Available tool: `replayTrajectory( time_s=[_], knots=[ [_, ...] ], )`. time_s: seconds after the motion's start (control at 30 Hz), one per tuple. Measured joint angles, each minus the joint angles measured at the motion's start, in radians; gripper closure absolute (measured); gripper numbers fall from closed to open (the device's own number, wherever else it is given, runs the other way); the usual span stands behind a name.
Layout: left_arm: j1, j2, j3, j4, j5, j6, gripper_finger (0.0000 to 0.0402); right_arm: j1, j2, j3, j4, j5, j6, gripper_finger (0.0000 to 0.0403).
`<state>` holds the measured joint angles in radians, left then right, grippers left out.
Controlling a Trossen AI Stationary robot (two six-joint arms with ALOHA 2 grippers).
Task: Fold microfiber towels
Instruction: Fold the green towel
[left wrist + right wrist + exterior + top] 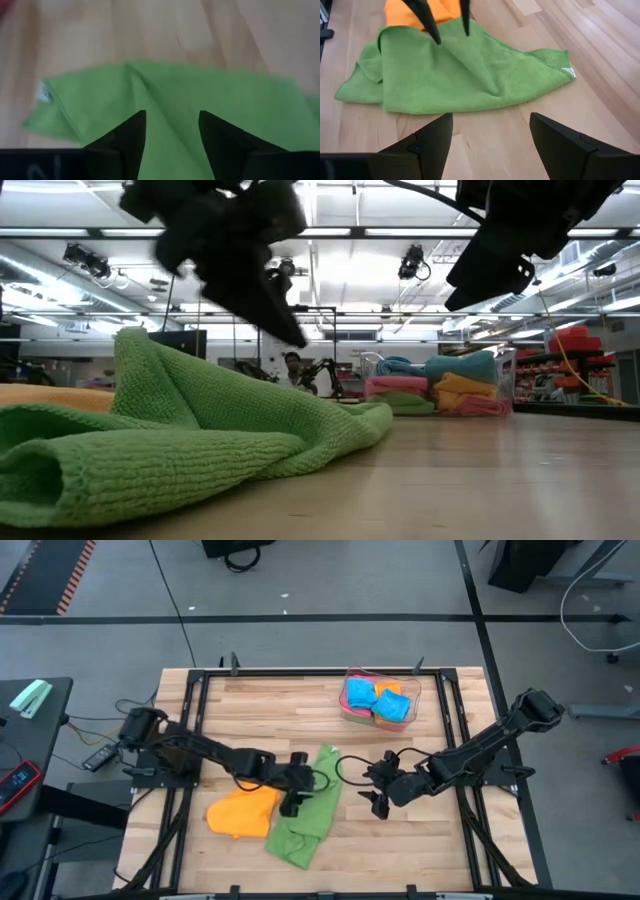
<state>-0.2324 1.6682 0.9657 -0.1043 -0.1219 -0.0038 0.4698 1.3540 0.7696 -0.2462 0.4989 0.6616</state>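
A green microfiber towel (305,815) (450,80) lies rumpled on the wooden table, a raised crease running across its middle and a white tag (570,72) at one corner. An orange towel (243,812) lies against its left side. My left gripper (297,790) (172,115) hovers open just above the green towel's crease, fingertips pointing slantwise down; the low view shows them clear of the cloth. My right gripper (378,802) (490,120) stands open over bare wood to the right of the green towel, with nothing between its fingers.
A clear tray (415,685) at the table's back edge, just right of centre, holds several folded towels in blue, orange and pink. Black frame rails (190,740) run along the table's left and right sides. Bare wood lies near the front edge and between the green towel and the tray.
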Motion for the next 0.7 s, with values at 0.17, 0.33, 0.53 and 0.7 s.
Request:
replayTrajectory(
  time_s=[0.17,0.33,0.53,0.7],
  knots=[
    [-0.046,-0.009,-0.001,-0.181,-0.003,0.152,0.0207,0.000,0.000,0.000,0.000,0.000,-0.015,0.0130],
    [-0.089,-0.009,-0.001,-0.233,-0.061,0.288,0.0206,0.000,0.000,0.000,-0.001,0.000,-0.039,0.0130],
    [-0.141,-0.016,-0.001,-0.281,-0.159,0.322,0.0199,0.000,0.000,0.000,-0.014,0.001,-0.040,0.0130],
    [-0.161,-0.015,-0.001,-0.362,-0.164,0.354,0.0211,0.000,0.000,0.000,-0.021,0.001,-0.038,0.0130]
  ],
)
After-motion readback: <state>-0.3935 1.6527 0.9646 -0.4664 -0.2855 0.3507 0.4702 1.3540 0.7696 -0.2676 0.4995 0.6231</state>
